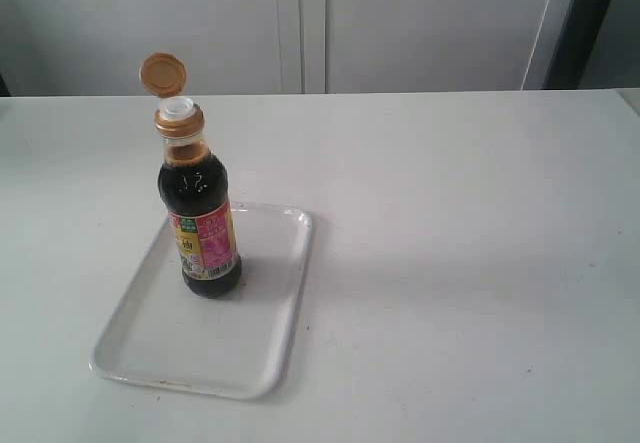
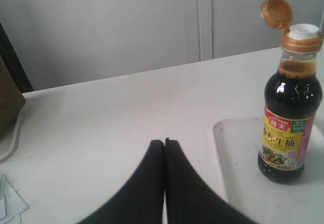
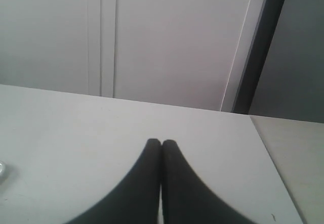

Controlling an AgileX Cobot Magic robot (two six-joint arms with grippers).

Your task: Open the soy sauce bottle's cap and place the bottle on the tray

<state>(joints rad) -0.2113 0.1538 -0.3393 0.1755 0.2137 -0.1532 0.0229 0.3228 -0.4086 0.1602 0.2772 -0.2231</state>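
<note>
The soy sauce bottle (image 1: 200,225) stands upright on the white tray (image 1: 255,343), near the tray's middle. Its orange-brown cap (image 1: 163,73) is flipped open and tilts back on its hinge, baring the white spout (image 1: 178,109). In the left wrist view the bottle (image 2: 291,113), open cap (image 2: 276,11) and a tray corner (image 2: 228,148) show beside my left gripper (image 2: 164,142), which is shut with nothing in it and apart from the tray. My right gripper (image 3: 161,143) is shut and empty over bare table. Neither gripper shows in the exterior view.
The white table (image 1: 470,243) stretches right of the tray. White cabinet doors (image 1: 300,23) stand behind it. In the left wrist view a brown object (image 2: 9,97) and some white papers (image 2: 10,204) lie at the table's edge. The table's side edge (image 3: 263,148) shows near the right gripper.
</note>
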